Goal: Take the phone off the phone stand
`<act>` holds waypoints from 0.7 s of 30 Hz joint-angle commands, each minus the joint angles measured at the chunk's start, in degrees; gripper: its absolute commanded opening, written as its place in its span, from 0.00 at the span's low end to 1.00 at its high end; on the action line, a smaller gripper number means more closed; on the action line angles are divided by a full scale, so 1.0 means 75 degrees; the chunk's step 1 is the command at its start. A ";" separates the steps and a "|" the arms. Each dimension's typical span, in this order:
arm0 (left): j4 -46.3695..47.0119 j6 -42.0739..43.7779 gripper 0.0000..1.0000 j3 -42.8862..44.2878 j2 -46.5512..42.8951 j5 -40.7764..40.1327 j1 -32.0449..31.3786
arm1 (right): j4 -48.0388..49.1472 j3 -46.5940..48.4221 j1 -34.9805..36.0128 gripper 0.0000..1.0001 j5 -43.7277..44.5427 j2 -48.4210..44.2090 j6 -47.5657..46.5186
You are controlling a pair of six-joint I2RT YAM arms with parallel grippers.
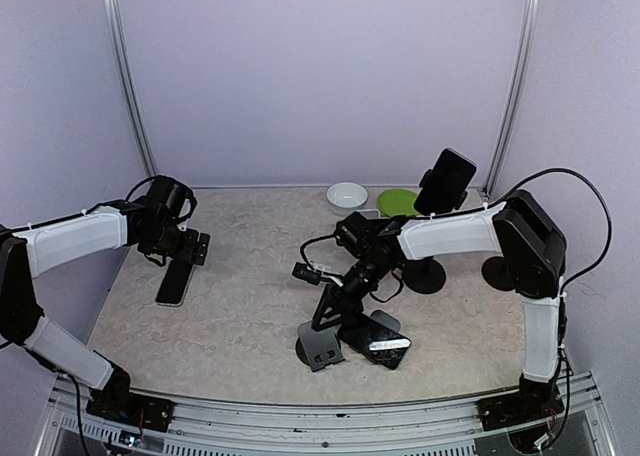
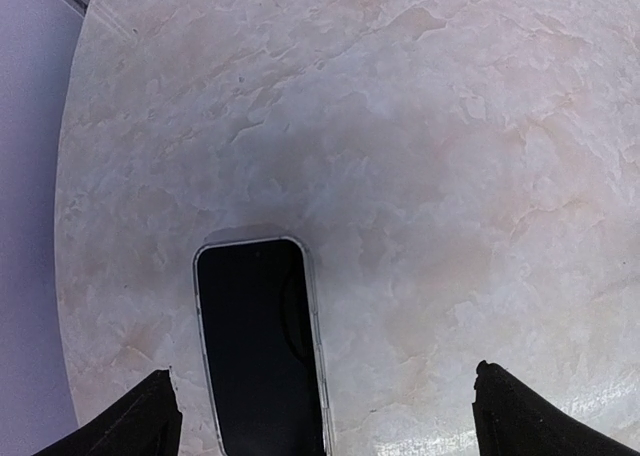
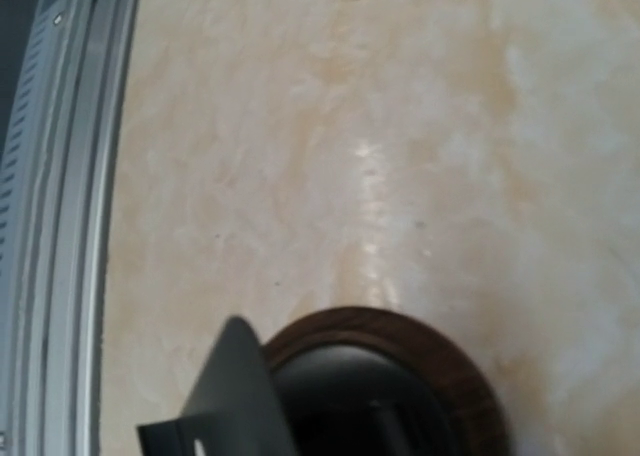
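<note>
A black phone sits tilted on a black phone stand at the back right, with neither gripper at it. My right gripper is down at the neck of a second, grey stand near the front centre. Its fingers do not show in the right wrist view, only that stand's round base and grey plate. A dark phone lies flat beside this stand. My left gripper hangs open over another phone lying flat on the table at the left.
A white bowl and a green plate stand at the back wall. Another black round base sits by the right arm. The table's metal front rail runs close to the grey stand.
</note>
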 commanded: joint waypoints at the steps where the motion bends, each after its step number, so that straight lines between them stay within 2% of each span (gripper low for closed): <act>1: 0.0255 0.0154 0.99 0.0173 -0.0214 -0.0152 -0.0077 | -0.0438 0.0324 0.0137 0.33 -0.0381 0.0266 -0.0236; 12: 0.0329 0.0165 0.99 0.0104 -0.0323 -0.0240 -0.0161 | -0.0559 0.0635 0.0341 0.13 -0.1319 0.0476 -0.0332; 21: 0.0352 0.0041 0.99 0.0096 -0.0555 -0.0418 -0.0296 | -0.0644 0.0745 0.0438 0.00 -0.1595 0.0644 -0.0232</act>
